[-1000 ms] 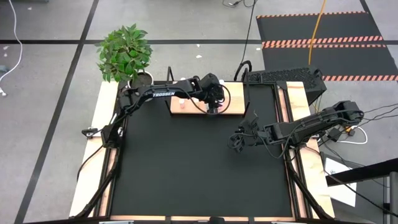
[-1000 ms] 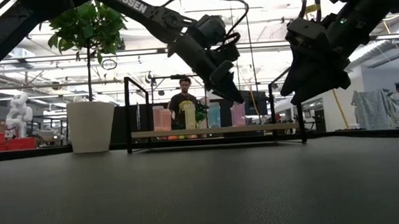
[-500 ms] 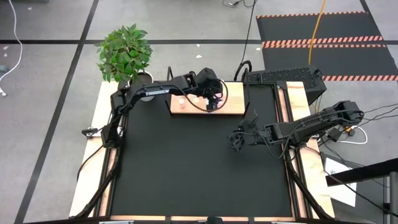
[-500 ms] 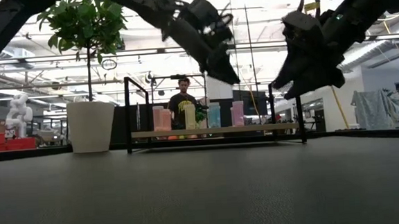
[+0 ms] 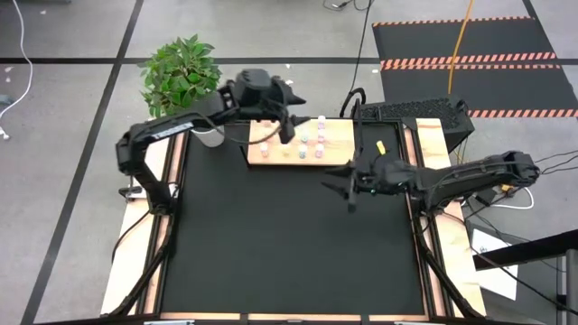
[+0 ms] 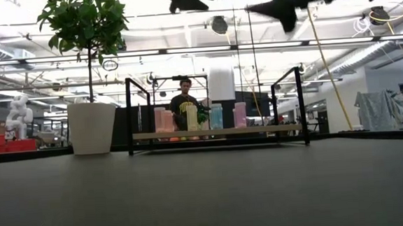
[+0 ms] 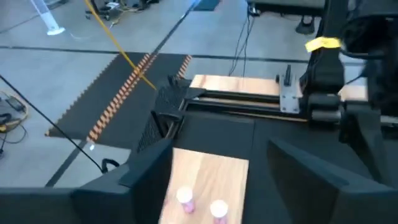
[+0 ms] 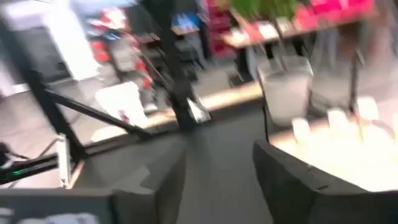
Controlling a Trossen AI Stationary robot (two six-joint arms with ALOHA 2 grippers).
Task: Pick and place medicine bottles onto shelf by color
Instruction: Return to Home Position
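Finding: no legible text, brand, number or sign in any view, except the brand name TROSSEN on the left arm. The yellow tag (image 7: pixel 323 44), well ahead of the left gripper (image 7: pixel 221 186), shows no characters that can be made out.

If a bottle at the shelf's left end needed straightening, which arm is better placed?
Left, probably. The left gripper hangs over the left half of the tan wooden shelf; the right gripper is off it, above the black mat.
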